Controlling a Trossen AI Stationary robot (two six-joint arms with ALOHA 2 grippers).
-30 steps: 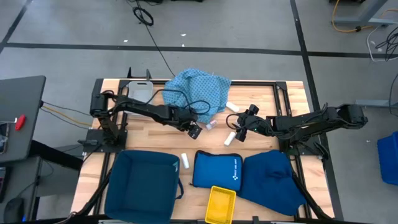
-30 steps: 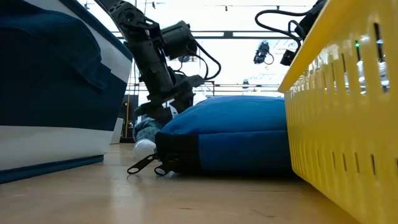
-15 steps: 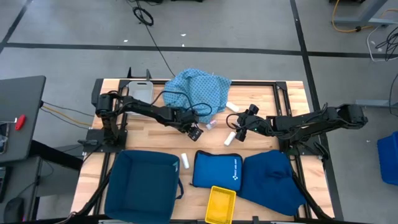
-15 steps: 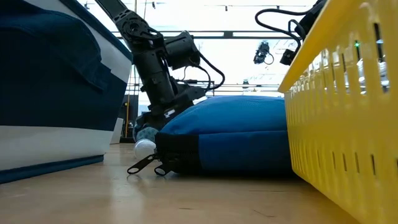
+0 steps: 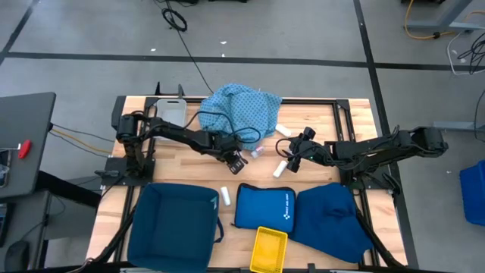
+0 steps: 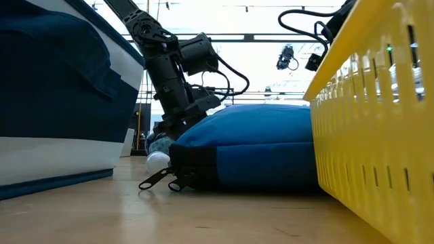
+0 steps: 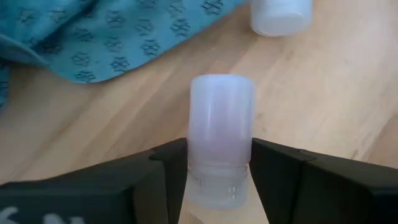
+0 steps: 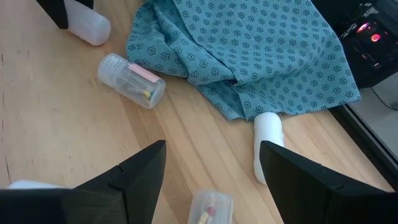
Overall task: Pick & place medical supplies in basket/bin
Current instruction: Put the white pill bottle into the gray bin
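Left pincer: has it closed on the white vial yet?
Yes: in the left wrist view both fingers of the left pincer press against the sides of the white vial, beside the blue cloth.

High cam looks straight down on the whole table (image 5: 189,163) from far up. Low cam sits on the tabletop, facing the room, pouch (image 6: 258,146) filling its middle. Both wrist cams hug the wood, and both catch the cloth (image 8: 249,50) at upper frame.

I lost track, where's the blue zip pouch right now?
In the high view, the pouch lies flat at the table's front centre, between the bin and the dark bag, just behind the yellow basket.
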